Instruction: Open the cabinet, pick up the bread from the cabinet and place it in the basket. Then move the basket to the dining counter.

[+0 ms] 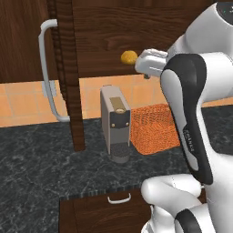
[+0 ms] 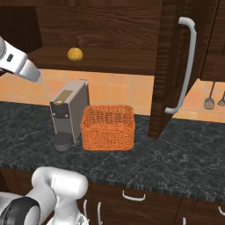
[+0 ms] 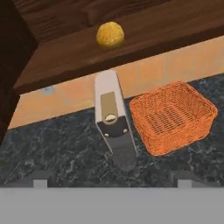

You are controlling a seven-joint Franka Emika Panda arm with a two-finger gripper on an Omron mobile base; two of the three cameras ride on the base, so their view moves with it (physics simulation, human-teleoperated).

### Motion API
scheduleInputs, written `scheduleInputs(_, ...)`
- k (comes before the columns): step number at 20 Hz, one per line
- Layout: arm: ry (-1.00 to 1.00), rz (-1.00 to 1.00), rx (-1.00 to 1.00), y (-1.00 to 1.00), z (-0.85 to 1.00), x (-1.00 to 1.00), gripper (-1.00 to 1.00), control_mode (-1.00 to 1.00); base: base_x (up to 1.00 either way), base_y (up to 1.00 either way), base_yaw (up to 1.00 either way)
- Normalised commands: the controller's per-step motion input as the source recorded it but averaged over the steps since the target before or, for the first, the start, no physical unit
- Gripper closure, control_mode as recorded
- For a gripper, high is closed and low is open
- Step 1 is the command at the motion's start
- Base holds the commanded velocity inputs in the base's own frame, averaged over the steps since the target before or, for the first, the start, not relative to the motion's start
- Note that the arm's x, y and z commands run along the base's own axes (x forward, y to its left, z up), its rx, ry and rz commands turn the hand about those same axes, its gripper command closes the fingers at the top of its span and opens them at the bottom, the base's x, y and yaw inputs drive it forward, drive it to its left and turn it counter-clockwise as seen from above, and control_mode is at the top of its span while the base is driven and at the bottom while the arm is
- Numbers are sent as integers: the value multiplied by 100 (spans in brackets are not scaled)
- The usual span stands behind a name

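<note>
The dark brown wood-grain wall cabinet [image 2: 110, 26] stands open, its panelled door [image 2: 169, 66] swung out edge-on at the right of the right base view, the long curved silver bar handle [image 2: 186, 66] facing the camera. On the cabinet's bare wooden shelf, in the upper left of that view, sits the small round golden-yellow bread [image 2: 75, 54]; it shows again near the top centre of the hand view [image 3: 110, 35] and at upper centre of the left base view [image 1: 129, 57], just beside the white hand of the arm. The two-finger gripper [image 3: 109, 183] is released, its small dark fingertips [image 3: 41, 180] spread wide at the bottom of the hand view with nothing between them, well apart from the bread. Below the shelf, on the black speckled stone counter [image 2: 176, 154], the orange woven mesh rectangular basket [image 2: 108, 127] rests upright just beside a grey upright coffee machine [image 2: 68, 112], which stands to its left. A low drawer with a small silver handle [image 1: 119, 199] shows at the bottom of the left base view.
</note>
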Motion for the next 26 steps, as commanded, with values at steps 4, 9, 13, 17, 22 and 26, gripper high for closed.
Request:
scheduleInputs(4, -25, 14, -28, -21, 0, 80, -100, -100, 0, 0, 0)
scheduleInputs(9, -24, 16, -21, -7, 4, 74, -100, -100, 0, 0, 0)
scheduleInputs(13, -5, 12, -12, -6, 17, 62, -100, -100, 0, 0, 0)
scheduleInputs(17, 0, 5, -6, -4, 2, 27, -100, -100, 0, 0, 0)
scheduleInputs(22, 1, 5, 0, -19, 17, 53, -100, -100, 0, 0, 0)
scheduleInputs(26, 8, 1, 0, -27, 6, 65, -100, -100, 0, 0, 0)
